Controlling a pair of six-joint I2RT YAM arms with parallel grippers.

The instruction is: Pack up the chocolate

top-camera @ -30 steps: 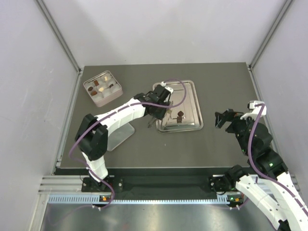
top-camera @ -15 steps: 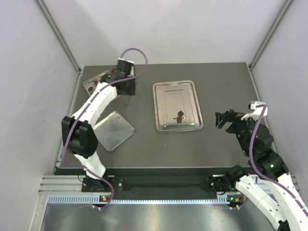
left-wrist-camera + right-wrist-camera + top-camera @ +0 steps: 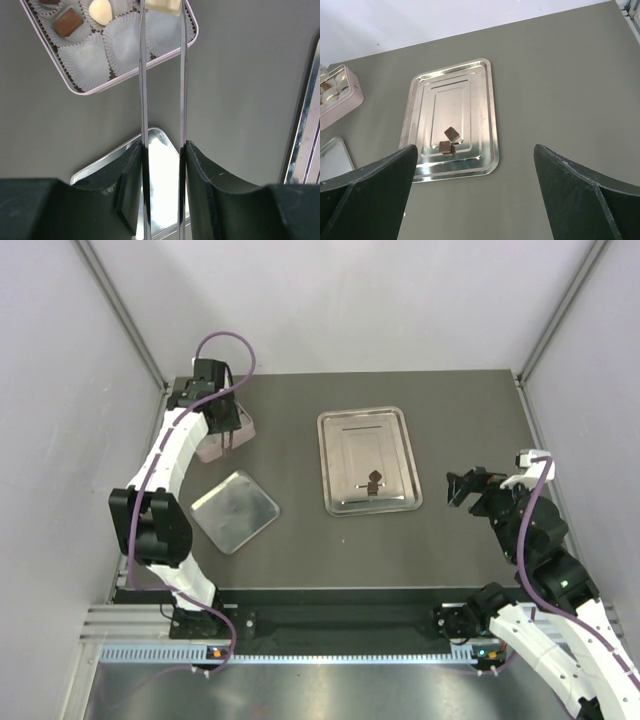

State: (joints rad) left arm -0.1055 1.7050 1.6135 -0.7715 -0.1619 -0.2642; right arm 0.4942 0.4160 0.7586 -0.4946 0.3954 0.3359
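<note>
Pale pink for the tin at the far left corner of the dark grey worktop, white and pleated for its paper cups, with a mid-brown chocolate and a cream chocolate. Unpatterned silver for the tray, the lid and the tongs. Brown for the two chocolates on the tray, with a pale cream chocolate between the tongs.

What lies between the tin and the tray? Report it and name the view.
Nothing: the table between tin and tray is bare, as the top view shows. The lid lies off that line.
</note>
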